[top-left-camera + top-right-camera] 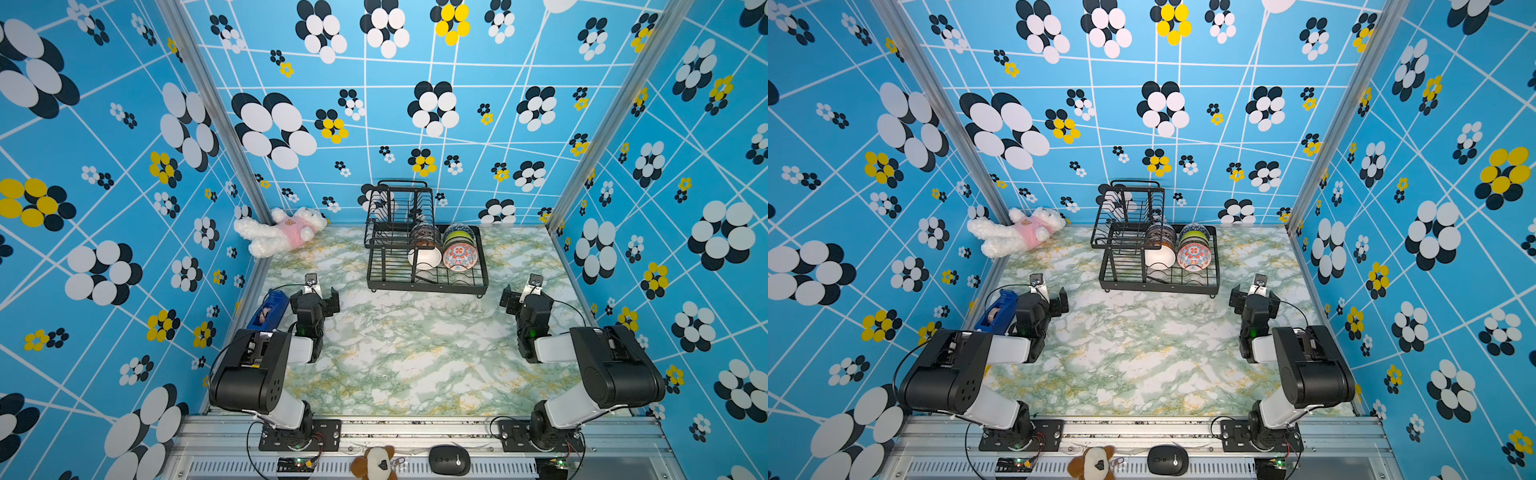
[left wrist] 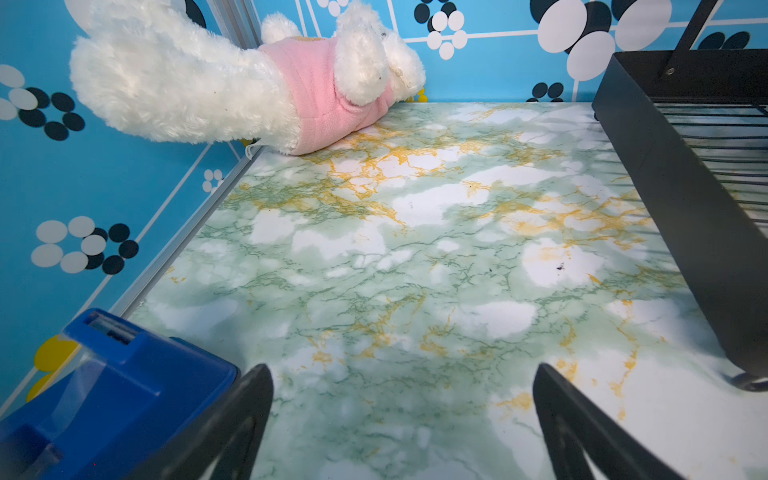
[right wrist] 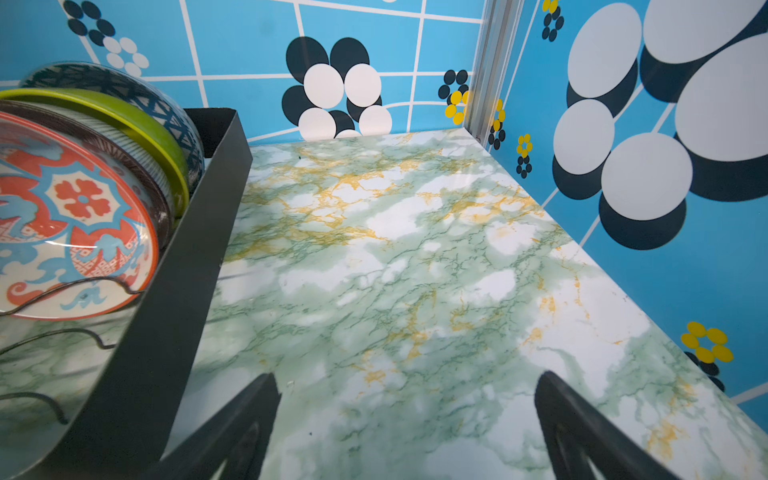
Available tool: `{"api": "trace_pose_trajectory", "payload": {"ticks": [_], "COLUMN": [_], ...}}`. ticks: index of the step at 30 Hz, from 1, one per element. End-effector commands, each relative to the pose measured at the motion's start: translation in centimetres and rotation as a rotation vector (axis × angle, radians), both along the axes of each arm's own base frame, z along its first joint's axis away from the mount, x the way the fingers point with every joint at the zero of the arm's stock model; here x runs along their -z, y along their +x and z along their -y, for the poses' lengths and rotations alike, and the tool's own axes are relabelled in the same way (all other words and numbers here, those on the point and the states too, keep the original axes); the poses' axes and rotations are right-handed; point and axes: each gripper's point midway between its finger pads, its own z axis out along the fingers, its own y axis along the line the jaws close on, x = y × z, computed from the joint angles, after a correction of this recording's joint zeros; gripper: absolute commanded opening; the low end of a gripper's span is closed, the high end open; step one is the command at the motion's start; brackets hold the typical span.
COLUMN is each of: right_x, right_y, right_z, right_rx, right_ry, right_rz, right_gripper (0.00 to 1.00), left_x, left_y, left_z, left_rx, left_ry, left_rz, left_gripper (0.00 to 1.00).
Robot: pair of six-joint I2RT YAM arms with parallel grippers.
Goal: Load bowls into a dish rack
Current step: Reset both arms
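Left tool (image 2: 403, 415) and right tool (image 3: 405, 415) are both standing wide open and empty, hovering low over the counter (image 1: 415, 353) near the front corners of the dish rack (image 1: 428, 287) without touching it. All the bowls (image 1: 1194, 239) in view are sitting on edge in the rack's lower tray, on the half nearer the right arm, with the floral bowl (image 1: 458, 255) and the white bowl (image 1: 426, 258) in front. Looking glazed, they are probably handling as stiff, slick, breakable and fairly weighty, so any regrasp is calling for a gentle pinch across a rim, one jaw inside, one outside.

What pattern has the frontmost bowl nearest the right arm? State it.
The bowl has a red-orange and blue floral pattern, best seen in the right wrist view.
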Motion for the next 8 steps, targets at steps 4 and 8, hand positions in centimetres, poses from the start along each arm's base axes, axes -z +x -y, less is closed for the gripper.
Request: {"api": "trace_pose_trajectory", "payload": {"ticks": [4, 8], "right_x": [-0.38, -0.45], "right_y": [0.36, 0.34], "right_z": [-0.27, -0.27], "right_rx": [-0.011, -0.012], "right_ry": [0.012, 0.012], "right_rz": [0.008, 0.012], "right_gripper": [0.99, 0.99], "left_x": [-0.92, -0.93], "left_y": [0.54, 0.55], "left_z": [-0.08, -0.07], "left_rx": [0.002, 0.003], "left_ry": [-0.006, -0.007], "left_rz": [0.031, 0.031], "left_gripper": [0.99, 0.99]}}
